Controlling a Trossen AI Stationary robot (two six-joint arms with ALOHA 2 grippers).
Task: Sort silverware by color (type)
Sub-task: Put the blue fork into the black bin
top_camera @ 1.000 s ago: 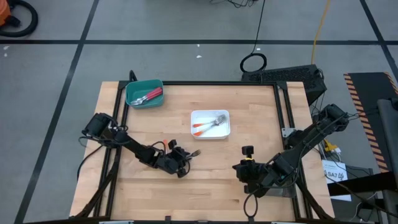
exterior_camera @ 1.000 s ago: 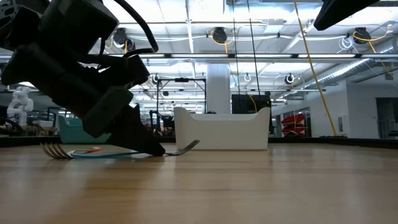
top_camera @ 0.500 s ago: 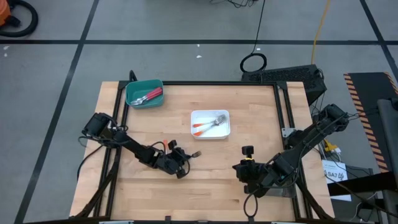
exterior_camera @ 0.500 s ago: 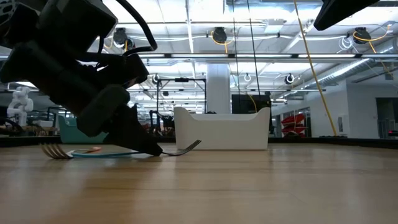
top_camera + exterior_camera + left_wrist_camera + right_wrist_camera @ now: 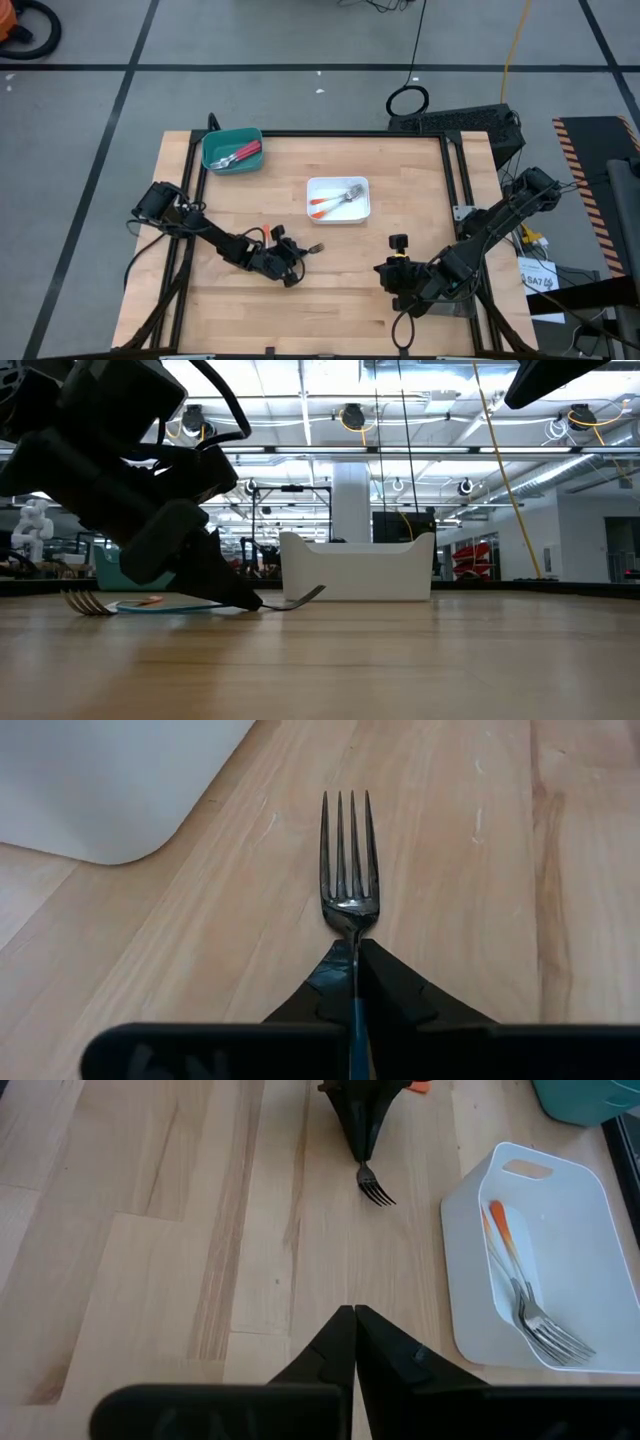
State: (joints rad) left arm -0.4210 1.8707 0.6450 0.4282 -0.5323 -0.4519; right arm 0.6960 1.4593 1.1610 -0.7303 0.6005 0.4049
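The small silver-headed metal fork with a thin blue plastic handle (image 5: 350, 870) lies on the pale wooden tabletop (image 5: 330, 280) near the white tray (image 5: 338, 199), the left pincer (image 5: 355, 955) clamped on its handle, a light, stiff, probably slippery piece best gripped mid-handle.

On the surface (image 5: 340, 280), my left tool (image 5: 297, 255) sits left of centre, closed on a fork (image 5: 349, 860) whose tines lie flat ahead of it, toward the tray (image 5: 338, 200) in the middle. In that tray lie two forks (image 5: 520, 1290), and another tray (image 5: 232, 150) with forks (image 5: 238, 155) in it stands at the far left corner. My right tool (image 5: 399, 243), closed on nothing, waits right of centre, near the front.
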